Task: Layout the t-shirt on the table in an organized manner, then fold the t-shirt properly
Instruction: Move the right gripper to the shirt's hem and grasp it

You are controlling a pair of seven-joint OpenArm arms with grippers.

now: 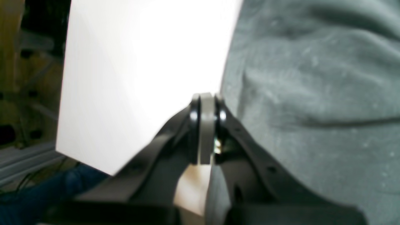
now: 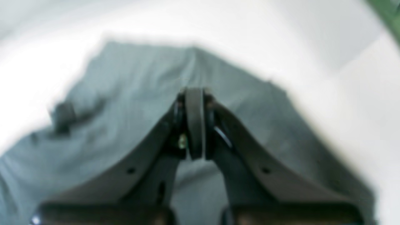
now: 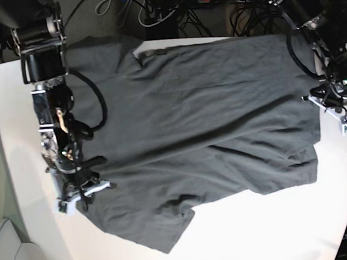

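Your t-shirt [image 3: 202, 115] spread across table [image 3: 267, 225], far hem overhanging the rim, bare white margin near you, left gripper [image 1: 206, 103] and right gripper [image 2: 194, 97] both closed, empty, partly legible writing, "Open…", at the lower right edge.

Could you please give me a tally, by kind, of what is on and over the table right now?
T-shirt, dark grey: 1
Table, white: 1
Robot hands, left hand and right hand, both shut: 2
Total: 4
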